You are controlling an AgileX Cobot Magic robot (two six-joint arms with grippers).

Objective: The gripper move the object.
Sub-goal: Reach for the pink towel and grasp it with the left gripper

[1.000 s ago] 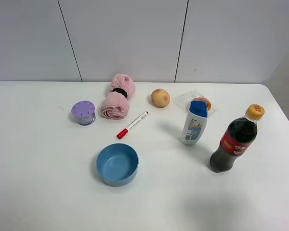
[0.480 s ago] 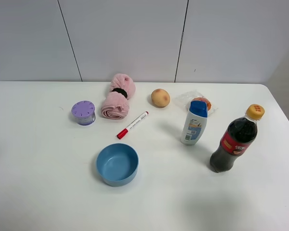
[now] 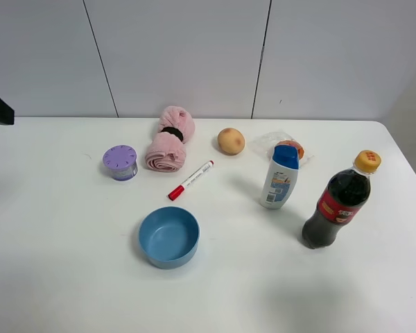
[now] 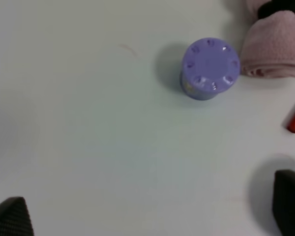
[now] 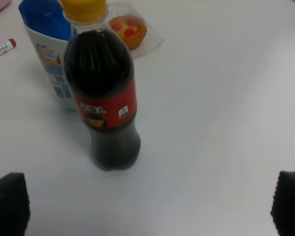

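A: Place of the pink towel [image 3: 168, 141]?

B: At the far side of the tabletop [image 3: 69, 263], just beside the lilac jar [image 3: 120, 161]. Lying free, cinched at the middle by a black band, held by nothing.

A: And the left claw [image 4: 150, 211]?

B: Spread wide and empty, hovering over bare tabletop, with the jar and the towel ahead, well apart from both. Same for the right claw [image 5: 148, 204]: wide, empty, near the cola bottle [image 3: 340, 201].

A: How to do the approach well?

B: Probably best with the left claw, as the nearer one. Bring it above the black band and turn the jaws across the narrow waist, not along the roll. Go down beside the jar without brushing it, and keep off the red marker [image 3: 191, 180] too. Close only with the fingertips low on both sides, because of the soft, yielding cloth. Then lift slowly.

A: Count of the things?

B: One towel, one jar, one marker, one blue bowl [image 3: 169, 236], one round yellowish fruit [image 3: 230, 141], one wrapped snack [image 3: 289, 148], one white bottle with blue cap [image 3: 279, 178], one cola bottle. Eight in all, plus two claws.
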